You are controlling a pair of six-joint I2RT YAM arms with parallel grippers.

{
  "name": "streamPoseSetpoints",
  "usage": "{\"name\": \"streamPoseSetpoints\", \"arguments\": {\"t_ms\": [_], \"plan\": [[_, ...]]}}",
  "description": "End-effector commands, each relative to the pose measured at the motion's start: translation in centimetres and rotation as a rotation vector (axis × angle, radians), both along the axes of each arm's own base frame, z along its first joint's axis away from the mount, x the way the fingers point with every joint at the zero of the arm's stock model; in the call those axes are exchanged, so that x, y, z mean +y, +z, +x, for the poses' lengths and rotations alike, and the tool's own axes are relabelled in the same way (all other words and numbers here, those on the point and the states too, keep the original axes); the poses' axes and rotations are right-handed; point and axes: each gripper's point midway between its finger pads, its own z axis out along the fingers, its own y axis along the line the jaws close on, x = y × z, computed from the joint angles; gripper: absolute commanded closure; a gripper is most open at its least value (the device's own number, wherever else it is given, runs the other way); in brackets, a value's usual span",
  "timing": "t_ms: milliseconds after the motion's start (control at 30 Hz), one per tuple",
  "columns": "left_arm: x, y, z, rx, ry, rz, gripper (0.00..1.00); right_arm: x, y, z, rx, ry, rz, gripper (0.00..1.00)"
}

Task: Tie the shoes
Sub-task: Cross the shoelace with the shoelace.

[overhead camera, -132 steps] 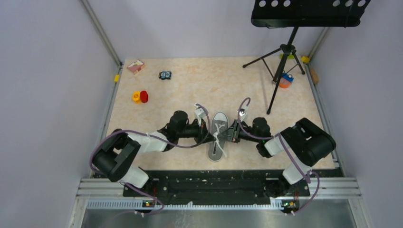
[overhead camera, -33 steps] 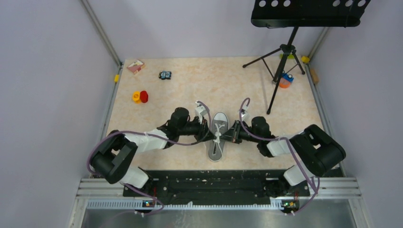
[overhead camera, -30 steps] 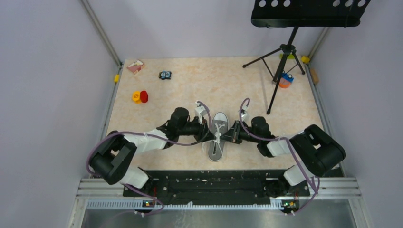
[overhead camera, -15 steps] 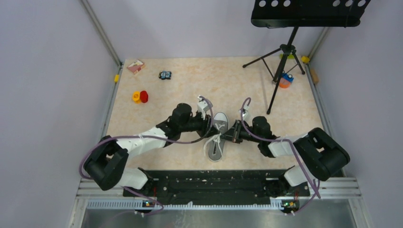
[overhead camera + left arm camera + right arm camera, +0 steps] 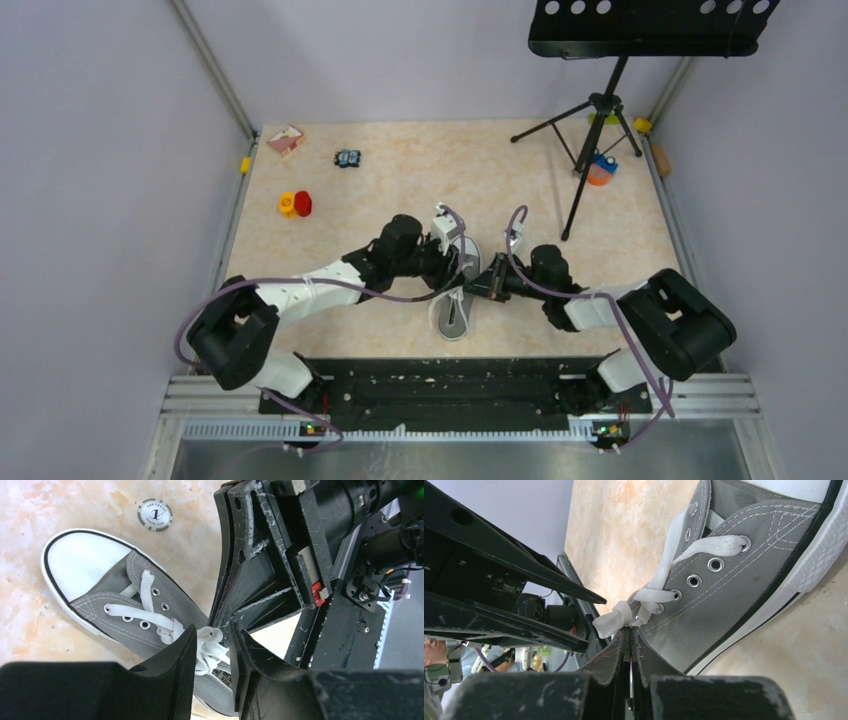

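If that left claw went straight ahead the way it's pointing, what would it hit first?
The left gripper would most likely meet the white laces bunched on the grey sneaker; the right gripper sits just beyond.

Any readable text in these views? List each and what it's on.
"LAS VEGAS": upper arc of the poker chip, lying by the toe of the shoe.
"1": the chip's centre.
Chip's lower arc: too small to read.
Dark print on the shoe's tongue: mostly hidden, unreadable.
Pink card at the far left: too small to read.
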Motion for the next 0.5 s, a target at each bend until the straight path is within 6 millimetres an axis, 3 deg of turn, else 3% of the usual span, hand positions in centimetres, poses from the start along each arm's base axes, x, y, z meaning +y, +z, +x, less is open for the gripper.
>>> {"name": "streamPoseSetpoints", "arguments": {"t_ms": [0, 300, 467], "plan": [[-0.84, 0.65, 0.53, -0.028, -0.026, 0.008, 0.67, 0.90, 1.80, 0.76, -0.067, 0.020, 0.029, 1.00], [-1.22, 0.35, 0.59, -0.018, -0.030, 0.006, 0.70, 0.99, 1.94, 0.80, -0.069, 0.021, 0.032, 1.00], [-1.36, 0.39, 0.64, -0.013, -0.034, 0.007, 0.82, 1.00, 1.85, 0.75, -0.067, 0.021, 0.031, 1.00]]}}
